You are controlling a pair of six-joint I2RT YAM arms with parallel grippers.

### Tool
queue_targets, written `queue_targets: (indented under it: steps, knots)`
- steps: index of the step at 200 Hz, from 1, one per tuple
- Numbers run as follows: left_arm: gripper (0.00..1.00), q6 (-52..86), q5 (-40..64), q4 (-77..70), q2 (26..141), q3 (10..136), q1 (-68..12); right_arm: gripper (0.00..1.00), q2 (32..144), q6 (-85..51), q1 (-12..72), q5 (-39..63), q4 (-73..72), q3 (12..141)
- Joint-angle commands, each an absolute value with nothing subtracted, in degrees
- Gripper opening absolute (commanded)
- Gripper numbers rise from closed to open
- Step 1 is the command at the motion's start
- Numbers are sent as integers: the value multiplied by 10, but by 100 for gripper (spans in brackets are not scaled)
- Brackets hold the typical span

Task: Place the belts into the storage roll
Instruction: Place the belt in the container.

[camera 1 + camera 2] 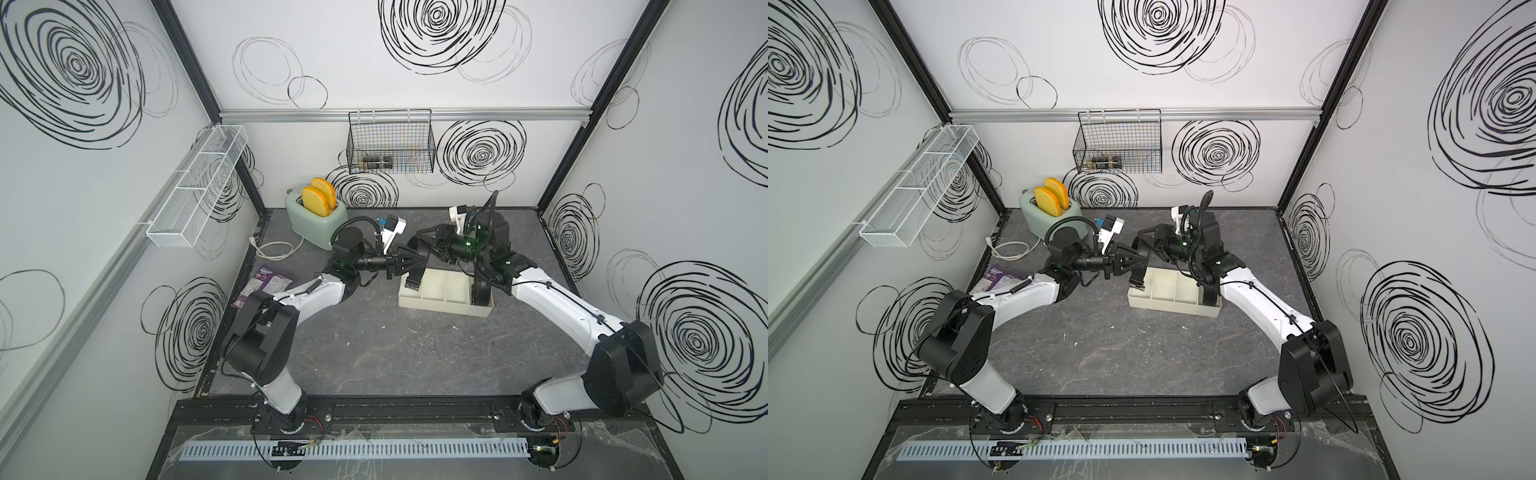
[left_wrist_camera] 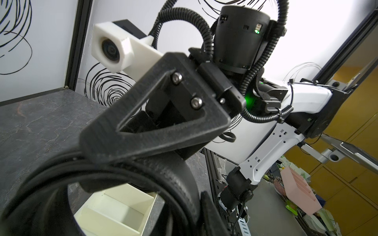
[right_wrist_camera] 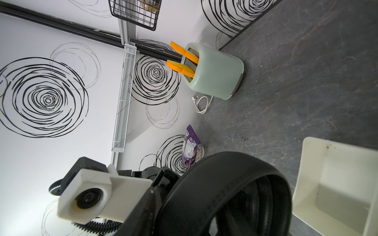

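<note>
A coiled black belt (image 1: 419,254) (image 1: 1144,254) hangs above the left end of the storage roll (image 1: 446,305) (image 1: 1173,306), a cream tray with dividers. Its buckle end (image 1: 413,285) dangles onto the tray's left rim. My left gripper (image 1: 415,266) is shut on the coil from the left. My right gripper (image 1: 415,246) comes in from the right. In the left wrist view its jaws straddle the coil's band (image 2: 180,183), one finger (image 2: 143,130) outside and one inside. A second coiled belt (image 1: 481,291) (image 1: 1209,296) stands in the tray's rightmost compartment. In the right wrist view the coil (image 3: 225,183) hides my own jaws.
A mint toaster (image 1: 322,226) with orange toast stands at the back left, with a white cord (image 1: 274,249) beside it. A purple packet (image 1: 266,286) lies near the left wall. A black wire basket (image 1: 390,143) hangs on the back wall. A white mesh shelf (image 1: 199,187) is fixed to the left wall.
</note>
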State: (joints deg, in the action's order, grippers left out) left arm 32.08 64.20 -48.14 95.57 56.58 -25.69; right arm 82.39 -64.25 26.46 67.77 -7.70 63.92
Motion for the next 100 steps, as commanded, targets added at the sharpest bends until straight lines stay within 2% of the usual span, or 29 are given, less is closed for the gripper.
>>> queue_targets:
  steps: [1,29,73,100]
  knots:
    - [0,336,678,-548,955,584,-256,81,811,-631,264,686,-78,632]
    - [0,348,695,-550,953,590,-247,81,780,-657,240,709,-103,591]
    - [0,356,727,-538,962,607,-257,66,770,-762,257,726,-256,555]
    - [0,358,733,-537,968,611,-266,62,774,-775,266,731,-273,564]
